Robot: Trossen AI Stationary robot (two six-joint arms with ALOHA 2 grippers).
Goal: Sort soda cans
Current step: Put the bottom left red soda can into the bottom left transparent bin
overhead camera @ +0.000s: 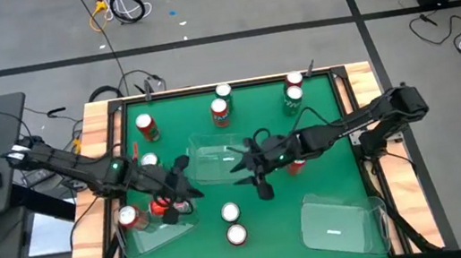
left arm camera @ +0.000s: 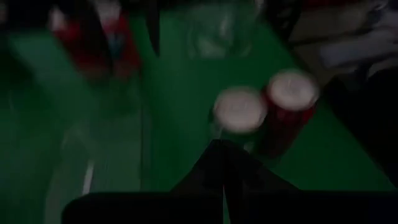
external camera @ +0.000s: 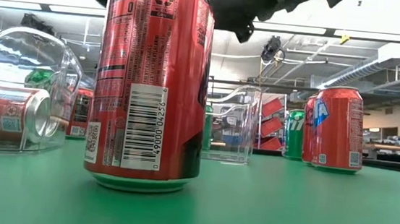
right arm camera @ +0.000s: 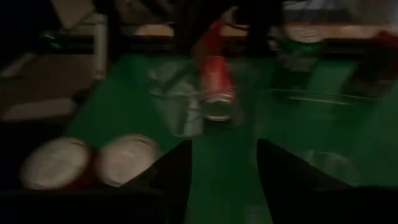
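Red and green soda cans with silver tops stand scattered on the green table. A red can and a green can stand side by side near the near edge. Two more red cans (overhead camera: 128, 217) are in the clear bin (overhead camera: 159, 234) at near left, one lying and one standing at its left end. My left gripper (overhead camera: 183, 186) hovers over that bin's right end, shut and empty, pointing toward the standing pair (left arm camera: 239, 112). My right gripper (overhead camera: 254, 178) hangs open and empty over mid-table, beside the middle clear bin (overhead camera: 215, 158); its fingers (right arm camera: 168, 174) point toward the table's left.
Red cans (overhead camera: 146, 127) (overhead camera: 220, 110) and a green can (overhead camera: 293, 97) stand toward the far edge. A red can (overhead camera: 296, 167) sits under the right arm. A third clear bin (overhead camera: 343, 222) lies at near right. Wooden rails edge the table.
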